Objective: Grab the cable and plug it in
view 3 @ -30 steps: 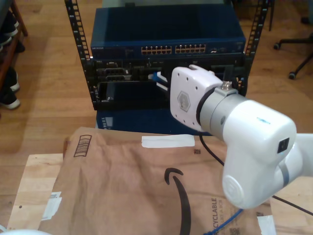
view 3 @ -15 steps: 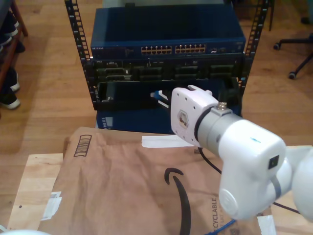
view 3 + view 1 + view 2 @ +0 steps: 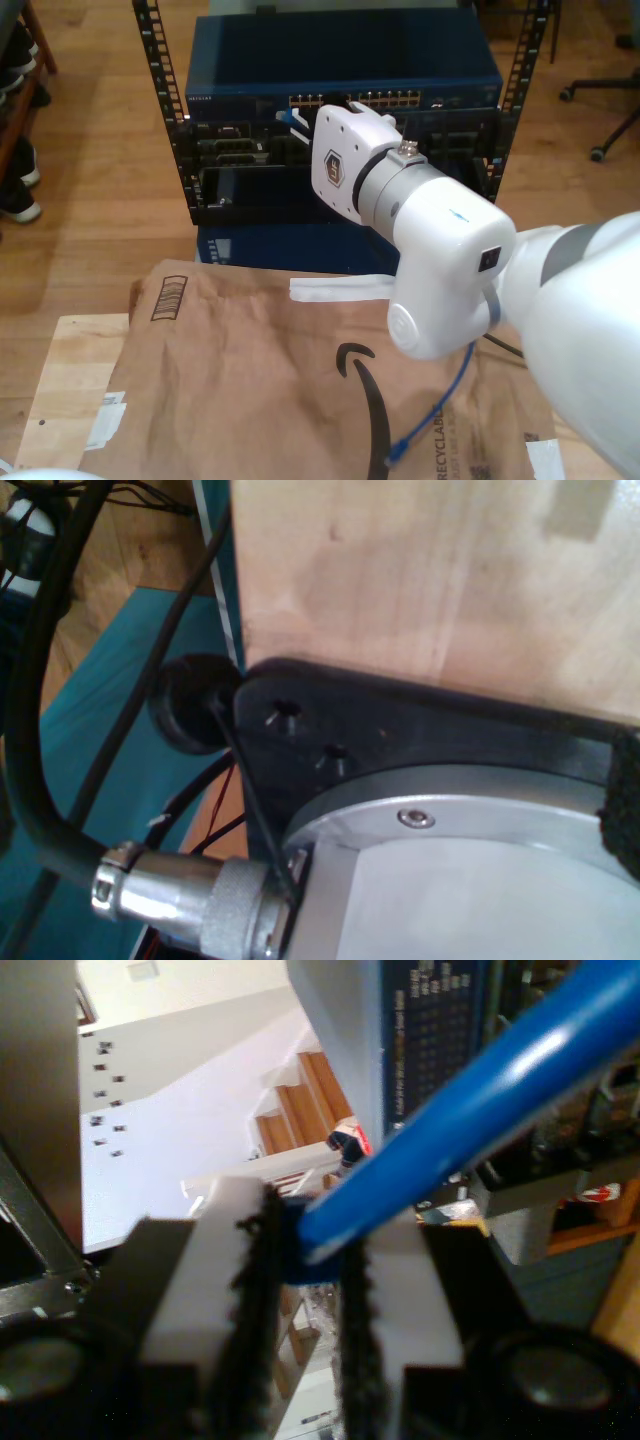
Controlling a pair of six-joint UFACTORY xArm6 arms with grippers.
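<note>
Gripping tight, my second gripper pinches the thin bright-blue bendy cable between its pads. It looks light and floppy — best held near the plug, I think. My first gripper's jaws are wide open.

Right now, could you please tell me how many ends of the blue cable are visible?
2. One cable end sits at my second end effector, by the rack; the other end lies loose on the brown paper.
</note>
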